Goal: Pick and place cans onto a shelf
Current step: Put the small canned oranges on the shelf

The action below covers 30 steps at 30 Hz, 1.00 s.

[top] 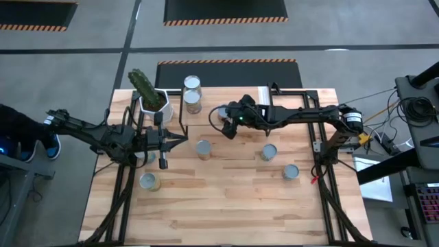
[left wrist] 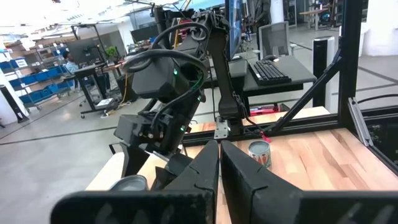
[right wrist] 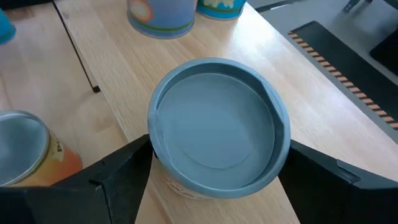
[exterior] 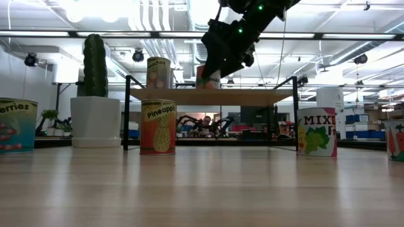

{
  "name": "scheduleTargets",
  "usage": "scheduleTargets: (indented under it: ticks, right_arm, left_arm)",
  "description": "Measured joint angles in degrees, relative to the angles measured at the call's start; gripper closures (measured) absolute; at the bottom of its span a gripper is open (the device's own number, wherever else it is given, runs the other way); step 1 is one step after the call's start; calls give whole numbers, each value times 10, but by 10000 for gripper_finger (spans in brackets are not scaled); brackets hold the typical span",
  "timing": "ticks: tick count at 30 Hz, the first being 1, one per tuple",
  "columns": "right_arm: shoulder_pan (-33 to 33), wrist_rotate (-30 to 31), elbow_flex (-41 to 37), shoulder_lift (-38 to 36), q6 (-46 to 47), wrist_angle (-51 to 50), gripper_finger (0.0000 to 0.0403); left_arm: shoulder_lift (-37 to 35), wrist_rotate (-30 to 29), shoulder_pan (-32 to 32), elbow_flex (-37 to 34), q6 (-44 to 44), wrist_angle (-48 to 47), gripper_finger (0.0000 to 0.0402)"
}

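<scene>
Right gripper (right wrist: pixel 214 171), fingers spread wide, straddles a can (right wrist: pixel 217 130) on the shelf (top: pixel 291 92) (rigid, smooth-walled, likely slippery); best gripped mid-wall. Left gripper (top: pixel 164 144) idles closed.

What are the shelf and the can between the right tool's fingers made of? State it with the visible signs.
Shelf: top board looks like light unfinished wood, pale and matte; the frame appears to be thin black metal rod. Can between the right tool fingers: likely metal, with a smooth grey ridged lid and a printed label whose material I cannot tell.
</scene>
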Motion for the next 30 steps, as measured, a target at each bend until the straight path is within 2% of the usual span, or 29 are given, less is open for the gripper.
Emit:
scheduleTargets:
  ticks: [11, 18, 26, 30]
  right_arm:
    - [0, 0, 7, -1, -7, -7, 62]
    - [5, 0, 64, -6, 9, -86, 60]
    - [26, 0, 109, -15, 10, -152, 83]
    - [40, 0, 115, -31, 0, -157, 116]
  left_arm:
    - [0, 0, 0, 0, 0, 0, 402]
    - [0, 0, 0, 0, 0, 0, 402]
    - [0, 0, 0, 0, 0, 0, 402]
    - [0, 0, 0, 0, 0, 0, 402]
